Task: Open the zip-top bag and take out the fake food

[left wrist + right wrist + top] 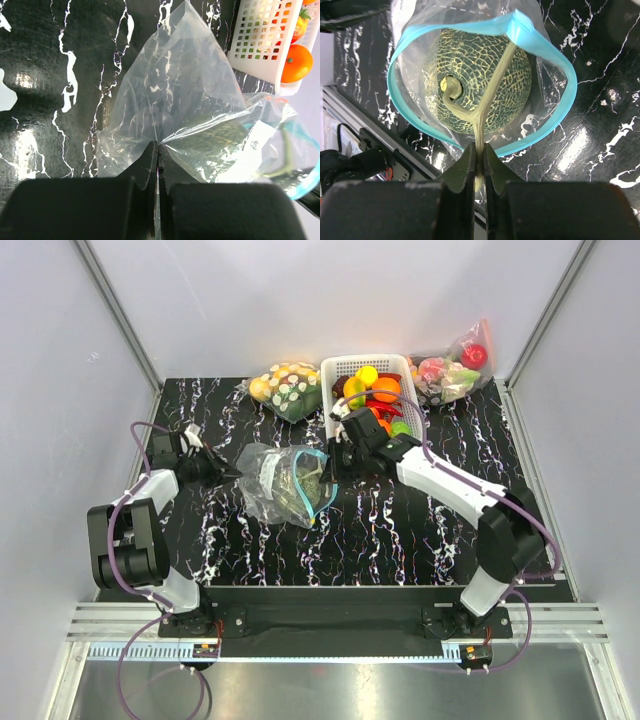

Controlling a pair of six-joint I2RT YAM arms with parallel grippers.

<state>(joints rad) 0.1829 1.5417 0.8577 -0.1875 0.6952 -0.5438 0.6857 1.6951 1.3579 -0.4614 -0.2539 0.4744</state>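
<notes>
The clear, crinkled plastic zip-top bag lies on its side on the black, white-veined marble-look table. It sits between the two arms with its mouth turned toward the right arm. The left gripper has its jaws pressed together on a pinch of thin film at the bag's closed end. This evidently anchors the bag so the contents can be drawn out against that hold. The film fans away from the pinch in soft, glossy folds.

The teal-blue zip strip stands open in a wide loop, so the mouth is already unsealed. Inside sits the fake food: a round, dark green plastic melon covered in raised pale netting. Its pale yellow-green T-shaped stem reaches out toward the mouth. The right gripper is clamped on the stem's end, a slim, firm handle far easier to nip than the ball itself. Whether the melon has begun to clear the strip is hard to tell; it appears to be inside.

Behind the bag, a white slotted plastic basket holds smooth orange and yellow fruits and is probably where the melon belongs.
</notes>
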